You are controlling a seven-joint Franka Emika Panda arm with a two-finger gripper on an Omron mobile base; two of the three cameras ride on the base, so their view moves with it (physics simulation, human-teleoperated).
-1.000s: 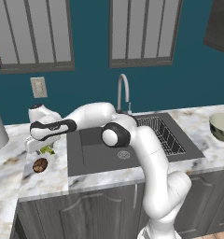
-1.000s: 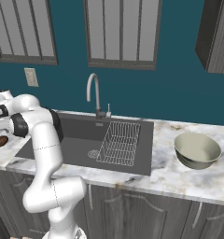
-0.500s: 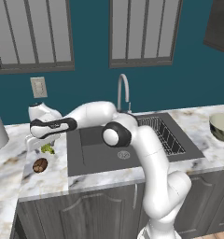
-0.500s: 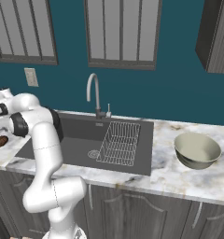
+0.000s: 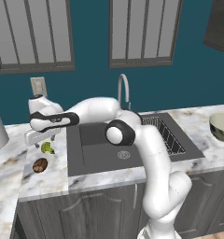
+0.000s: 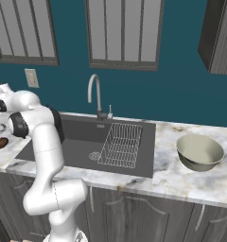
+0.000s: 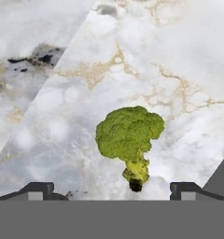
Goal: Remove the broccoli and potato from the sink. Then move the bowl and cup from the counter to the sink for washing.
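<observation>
Hand (image 7: 112, 187) now spread wide and lifted clear, broccoli (image 7: 129, 135) released onto the bench (image 7: 179, 56) just below the fingertips beside the potato (image 5: 39, 165), sink (image 5: 100, 149) emptied, leaving bowl (image 6: 199, 152) and cup to fetch.

No readable text

No lettering, label, brand, number or sign can be read on any surface in these three views of the kitchen.

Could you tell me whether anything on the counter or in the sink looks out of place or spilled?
Nothing stands out. The broccoli and potato lie on the counter left of the sink, the bowl sits upright, nothing spilled.
</observation>
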